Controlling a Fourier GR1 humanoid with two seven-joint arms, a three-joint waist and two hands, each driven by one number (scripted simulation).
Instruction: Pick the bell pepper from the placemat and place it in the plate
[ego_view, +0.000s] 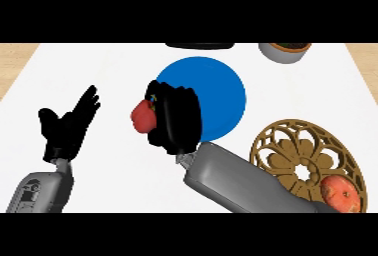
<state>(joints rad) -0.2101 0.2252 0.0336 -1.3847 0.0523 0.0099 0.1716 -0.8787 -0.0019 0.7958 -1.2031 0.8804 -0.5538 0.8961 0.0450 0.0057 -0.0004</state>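
Head view: the robot's right hand (174, 120) carries a red bell pepper (142, 117) at the left edge of a round blue plate (218, 90).

The right hand's black fingers curl round the pepper, which bulges out on the hand's left side, just off the plate's rim over the white counter (111, 65). Letting go here would likely land it beside the plate, not in it. The left hand (68, 127) rests open, fingers spread, at the left. A brown openwork placemat (295, 150) lies near right, with an orange-red round fruit (341, 194) on it.
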